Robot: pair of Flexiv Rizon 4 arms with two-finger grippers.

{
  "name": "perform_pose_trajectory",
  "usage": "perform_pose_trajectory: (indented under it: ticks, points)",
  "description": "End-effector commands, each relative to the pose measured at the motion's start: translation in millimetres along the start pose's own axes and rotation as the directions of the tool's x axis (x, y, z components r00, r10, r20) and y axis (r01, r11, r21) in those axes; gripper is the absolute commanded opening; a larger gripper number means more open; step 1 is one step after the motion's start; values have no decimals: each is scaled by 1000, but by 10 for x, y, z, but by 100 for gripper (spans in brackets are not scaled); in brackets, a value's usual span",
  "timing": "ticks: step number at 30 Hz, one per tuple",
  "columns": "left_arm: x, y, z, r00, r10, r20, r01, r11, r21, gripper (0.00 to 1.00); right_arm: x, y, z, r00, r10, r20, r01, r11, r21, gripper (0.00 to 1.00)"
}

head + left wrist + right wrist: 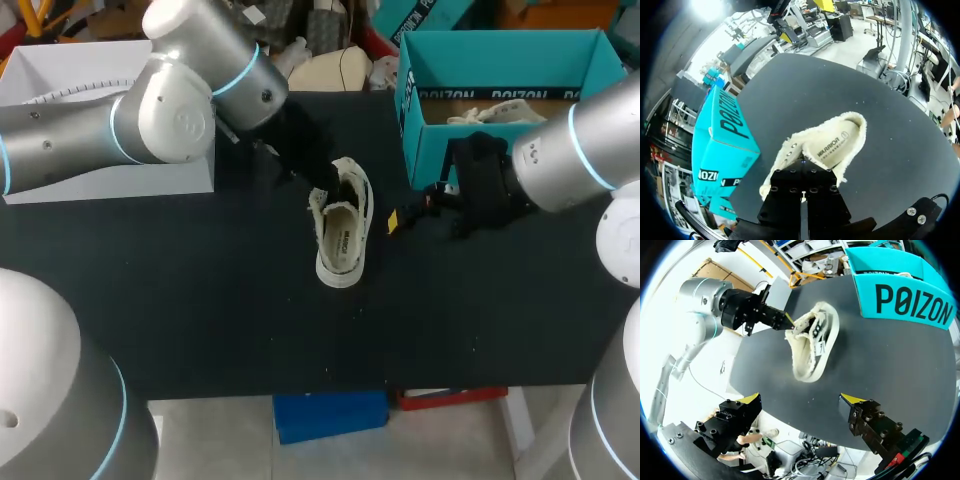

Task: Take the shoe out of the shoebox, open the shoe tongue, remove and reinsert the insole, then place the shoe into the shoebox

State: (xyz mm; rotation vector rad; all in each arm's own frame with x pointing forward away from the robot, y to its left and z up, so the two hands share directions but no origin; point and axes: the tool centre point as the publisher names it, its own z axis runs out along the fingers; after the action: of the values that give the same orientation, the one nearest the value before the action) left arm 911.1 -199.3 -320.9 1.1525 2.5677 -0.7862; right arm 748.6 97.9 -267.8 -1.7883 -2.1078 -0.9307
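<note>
**Shoe out of the box, insole work yet to come**

The shoe [342,228] lies on the black counter [200,300], well apart from the teal shoebox [428,150], so the first step of the task looks done. It rests tilted, with its opening turned up and toward the left arm, and the printed insole [343,240] sits inside it.

The left hand [789,324] is at the laced edge of the shoe, right by the tongue end. From the right wrist view one yellow tip meets the pale fabric there, yet I cannot tell whether this hand has actually closed on the edge or only rests against it (its own wrist view shows just the dark body of the hand over the shoe).

The right hand [801,400] hangs just beside the shoe on the shoebox side, spread wide and holding nothing.

My judgement is that the task is at the tongue-opening stage, roughly a quarter of the way along. Left to do are pulling the insole out, seating it again, and carrying the shoe back into the shoebox. Something pale lies inside the shoebox, though I cannot tell what it is.
</note>
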Motion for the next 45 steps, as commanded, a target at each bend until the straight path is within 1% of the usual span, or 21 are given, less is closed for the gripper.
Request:
perform_pose_trajectory:
  ticks: [1, 2, 3, 4, 5, 6, 22, 23, 25, 26, 27, 29, 31, 32, 34, 35, 36, 37, 39, 42, 45]
  points:
    - [100, -44, -497, 999, -45, -19, 44, 997, -62, 0, 9, 0, 10, 1000, 1, 3, -1, 1000, 0, 100]
    - [129, -29, -565, 998, -64, -29, 61, 994, -89, 9, 9, 0, 10, 1000, 1, 3, -1, 1000, 0, 100]
    - [168, -19, -625, 996, -86, -36, 82, 992, -99, 35, 9, 0, 10, 1000, 1, 3, -1, 1000, 0, 100]
    - [205, -25, -678, 993, -112, -24, 110, 990, -88, 76, 9, 0, 10, 1000, 1, 3, -1, 1000, 0, 100]
    - [243, -32, -723, 991, -131, -21, 129, 989, -70, 100, 9, 0, 10, 1000, 1, 3, -1, 1000, 0, 100]
    - [300, -46, -760, 990, -137, -36, 133, 987, -84, 100, 9, 0, 10, 1000, 1, 3, -1, 1000, 0, 100]
    - [300, -46, -760, 990, -137, -36, 133, 987, -84, 100, 9, 0, 10, 1000, 1, 3, -1, 1000, 0, 100]
    - [262, -48, -764, 978, -206, -39, 202, 975, -89, 100, 9, 0, 10, 1000, 1, 3, -1, 1000, 0, 100]
    - [206, -12, -762, 921, -389, -15, 381, 908, -174, 100, 9, 0, 10, 1000, 1, 3, -1, 1000, 0, 100]
    - [201, 11, -768, 894, -447, -3, 438, 877, -197, 100, 9, 0, 10, 1000, 1, 3, -1, 1000, 0, 100]
    - [213, 31, -782, 871, -490, 40, 484, 841, -239, 100, 9, 0, 10, 1000, 1, 3, -1, 1000, 0, 100]
    - [254, 57, -868, 809, -585, 52, 581, 784, -220, 100, 9, 0, 10, 1000, 1, 3, -1, 1000, 0, 100]
    - [333, 59, -936, 784, -609, 118, 617, 747, -248, 100, 9, 0, 10, 1000, 1, 3, -1, 1000, 0, 100]
    - [367, 71, -974, 754, -647, 113, 654, 724, -220, 100, 9, 0, 10, 1000, 1, 3, -1, 1000, 0, 100]
    - [459, 109, -1040, 723, -677, 137, 690, 703, -173, 100, 9, 0, 10, 1000, 1, 3, -1, 1000, 0, 100]
    - [512, 137, -1069, 696, -706, 130, 718, 684, -128, 100, 9, 0, 10, 1000, 1, 3, -1, 1000, 0, 100]
    - [564, 174, -1091, 672, -728, 136, 740, 664, -105, 100, 9, 0, 10, 1000, 1, 3, -1, 1000, 0, 100]
    - [621, 205, -1108, 665, -727, 169, 745, 662, -81, 100, 9, 0, 10, 1000, 1, 3, -1, 1000, 0, 100]
    - [731, 279, -1141, 626, -760, 174, 772, 635, -4, 100, 9, 0, 10, 1000, 1, 3, -1, 1000, 0, 100]
    - [854, 407, -1159, 583, -794, 175, 787, 605, 121, 100, 9, 0, 10, 1000, 1, 3, -1, 1000, 0, 100]
    - [928, 486, -1150, 572, -802, 171, 778, 596, 197, 100, 9, 0, 10, 1000, 1, 3, -1, 1000, 0, 100]
